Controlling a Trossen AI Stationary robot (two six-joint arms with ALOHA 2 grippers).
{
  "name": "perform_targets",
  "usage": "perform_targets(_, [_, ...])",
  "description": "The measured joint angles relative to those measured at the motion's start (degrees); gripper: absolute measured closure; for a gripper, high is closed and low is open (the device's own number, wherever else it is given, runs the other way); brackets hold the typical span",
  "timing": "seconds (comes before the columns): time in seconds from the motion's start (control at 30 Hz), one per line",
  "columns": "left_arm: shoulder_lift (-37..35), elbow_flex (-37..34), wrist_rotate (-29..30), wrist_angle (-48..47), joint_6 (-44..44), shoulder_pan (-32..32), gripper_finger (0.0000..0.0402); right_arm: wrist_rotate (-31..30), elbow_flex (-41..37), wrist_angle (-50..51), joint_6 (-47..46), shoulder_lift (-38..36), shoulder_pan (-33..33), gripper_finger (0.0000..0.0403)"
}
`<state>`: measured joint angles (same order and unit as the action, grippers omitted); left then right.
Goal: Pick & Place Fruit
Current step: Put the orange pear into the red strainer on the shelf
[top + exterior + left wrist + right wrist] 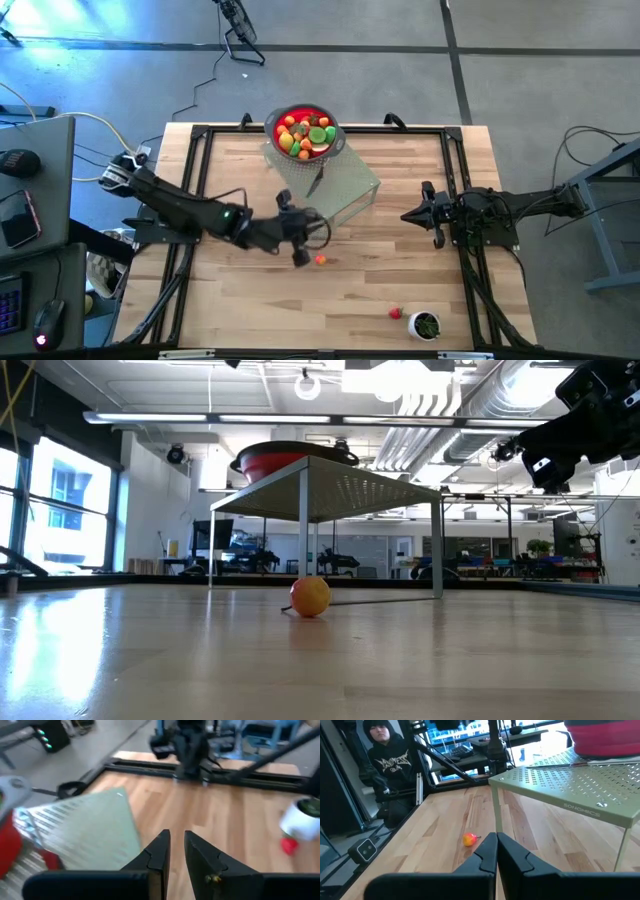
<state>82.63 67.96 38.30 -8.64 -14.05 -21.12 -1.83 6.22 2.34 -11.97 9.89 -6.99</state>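
A red bowl (305, 133) filled with small toy fruit stands on the far left corner of a pale green perforated rack (345, 190). One orange fruit (321, 260) lies on the bare wood in front of the rack, also seen in the low view (310, 597) and the right wrist view (469, 839). My left gripper (300, 247) hovers beside and above that fruit. Its fingers (176, 842) stand a narrow gap apart with nothing between them. A red fruit (396, 313) lies near the front right. My right gripper (408, 215) waits shut at the table's right (496, 840).
A silver knife (316, 180) lies on the rack beside the bowl. A small white cup (425, 325) with green contents stands at the front right, next to the red fruit. A person in a black hoodie (385, 755) sits beyond the table's front left corner. Black frame rails (190, 200) border the tabletop.
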Motion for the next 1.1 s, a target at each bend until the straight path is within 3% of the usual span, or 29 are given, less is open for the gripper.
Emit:
perform_targets(0.47, [1.9, 0.0, 0.1, -8.3, -13.5, -9.9, 0.0348, 0.5, 0.0, 0.0, -0.5, 0.0, 0.0, 0.0401])
perform_targets(0.93, [18.0, -0.1, 1.1, -4.3, -23.5, -10.4, 0.0348, 0.5, 0.0, 1.3, -4.8, 0.0, 0.0, 0.0401])
perform_targets(1.1, [22.3, -0.1, 0.6, -4.1, -31.3, -10.4, 0.0348, 0.4, 0.0, 2.1, -4.8, 0.0, 0.0, 0.04])
